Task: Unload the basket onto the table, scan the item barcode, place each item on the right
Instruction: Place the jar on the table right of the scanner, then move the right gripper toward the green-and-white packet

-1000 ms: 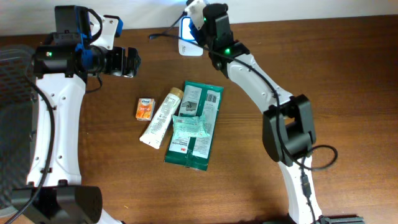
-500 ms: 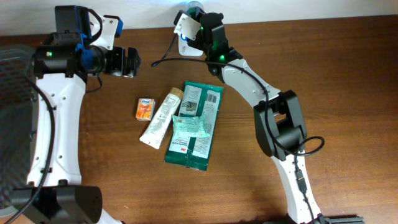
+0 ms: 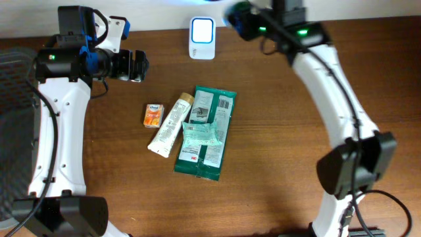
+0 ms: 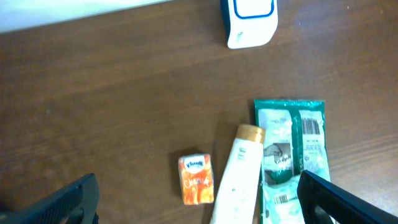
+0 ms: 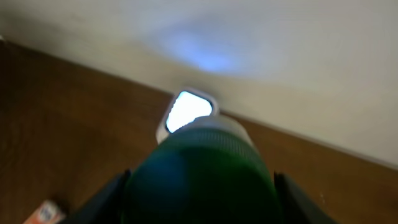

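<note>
Brown wooden table (image 3: pixel 263 164), set against a white wall (image 5: pixel 298 56). Your right gripper (image 5: pixel 202 202) is closed part-way on a dark green cylindrical item (image 5: pixel 202 158), with one finger showing on each side of its body. The wrist view is blurred, so no barcode can be made out on the item. It hangs over the table's far edge, near the white barcode scanner (image 3: pixel 202 29) and to its right. The scanner's blue-framed window shows from above and glows just beyond the item in the right wrist view. Your left gripper (image 3: pixel 135 66) has its jaws spread wide and holds nothing, over the far left part of the table. At mid-table lie a small orange carton (image 3: pixel 153 114), a cream tube (image 3: pixel 170 125) just beside it, and green packets (image 3: pixel 207 131) touching the tube.

The step in hand appears to be taking the item away from the scanner to set it down.
- Carry it away to the right of the lit window.
- Roll your wrist so the item can be set down on the table.
- Hold it steady, without squeezing harder.
- Keep clear of the scanner body, which looks light enough to be knocked aside.
</note>
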You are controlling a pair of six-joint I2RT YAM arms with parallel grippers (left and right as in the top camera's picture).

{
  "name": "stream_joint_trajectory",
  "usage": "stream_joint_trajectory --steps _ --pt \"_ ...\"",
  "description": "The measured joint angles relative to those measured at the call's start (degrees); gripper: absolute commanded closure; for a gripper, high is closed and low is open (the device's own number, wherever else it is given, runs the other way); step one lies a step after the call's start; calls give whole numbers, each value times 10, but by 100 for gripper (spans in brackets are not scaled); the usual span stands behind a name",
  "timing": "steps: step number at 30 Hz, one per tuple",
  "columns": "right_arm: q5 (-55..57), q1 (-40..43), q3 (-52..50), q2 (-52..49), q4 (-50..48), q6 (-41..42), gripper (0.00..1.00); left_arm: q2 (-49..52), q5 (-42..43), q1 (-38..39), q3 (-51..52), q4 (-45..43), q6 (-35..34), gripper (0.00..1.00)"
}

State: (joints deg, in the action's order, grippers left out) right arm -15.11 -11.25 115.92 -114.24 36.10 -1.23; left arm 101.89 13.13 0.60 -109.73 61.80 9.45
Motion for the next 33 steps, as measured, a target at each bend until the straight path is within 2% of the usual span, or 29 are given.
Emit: stream_joint_trajectory --steps 3,6,10,14,15,16,20,22,23,25,28,30,31,32,33 --pt "-4 55 -2 5 174 17 59 0 0 0 0 1 0 1" --pt "82 93 -27 -8 269 24 58 0 0 0 0 1 0 1" --pt "177 118 -113 -17 242 27 51 0 0 0 0 1 0 1" --pt "165 154 -211 -22 189 45 50 0 0 0 0 1 0 1" --pt "152 163 -217 -22 189 45 32 0 0 0 0 1 0 1" --pt "143 169 -217 -22 188 46 2 0 0 0 0 1 0 1" --pt "85 183 -216 -22 186 61 2 0 0 0 0 1 0 1" --pt "50 183 -192 -21 197 71 2 0 0 0 0 1 0 1" --pt "29 183 -157 -16 233 73 2 0 0 0 0 0 0 1" --pt "3 175 -99 23 314 82 2 0 0 0 0 1 0 1" --pt "-36 136 -70 124 351 101 2 0 0 0 0 1 0 1" --pt "-83 92 -89 126 356 103 1 0 0 0 0 1 0 1" --pt "-93 72 -111 118 353 103 6 0 0 0 0 1 0 1" --pt "-101 36 -155 97 332 107 17 0 0 0 0 1 0 1" --pt "-106 4 -189 73 316 116 22 0 0 0 0 1 0 1"
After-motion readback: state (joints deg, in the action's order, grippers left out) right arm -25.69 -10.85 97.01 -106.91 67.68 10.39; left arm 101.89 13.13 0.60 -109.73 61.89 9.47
